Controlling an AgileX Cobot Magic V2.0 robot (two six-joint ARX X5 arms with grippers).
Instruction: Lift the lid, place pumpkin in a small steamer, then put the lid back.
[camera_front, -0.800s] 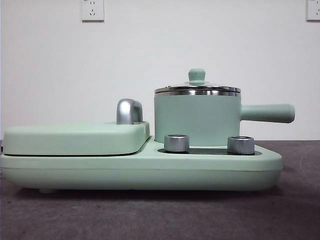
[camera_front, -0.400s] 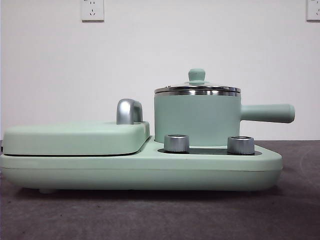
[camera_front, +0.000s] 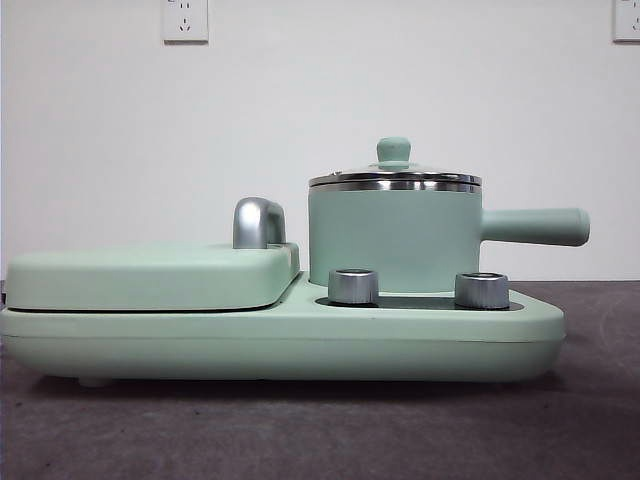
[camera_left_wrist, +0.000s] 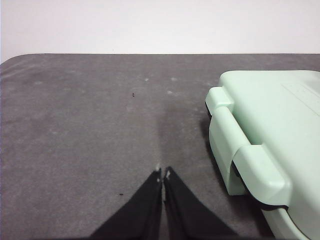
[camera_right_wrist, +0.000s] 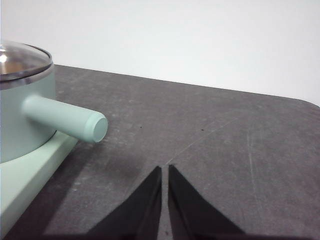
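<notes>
The lid (camera_front: 394, 178) sits on the small steamer (camera_front: 394, 240); both claws, left (camera_left_wrist: 163, 174) and right (camera_right_wrist: 164, 169), are clenched empty. Its small knob could slip from a grasp.

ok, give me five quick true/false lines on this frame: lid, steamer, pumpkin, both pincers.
1. The lid sits on the small steamer. True.
2. The pumpkin is beside the steamer. False: what looks like the pumpkin shows through the steamer's glass lid.
3. The left pincer grips the lid knob. False: it is shut, holds nothing and hangs over bare table beside the grill cover.
4. The right pincer is shut and empty, off the steamer's handle. True.
5. The steamer stands on the table mat. False: it stands on the appliance base, behind two steel knobs.
</notes>
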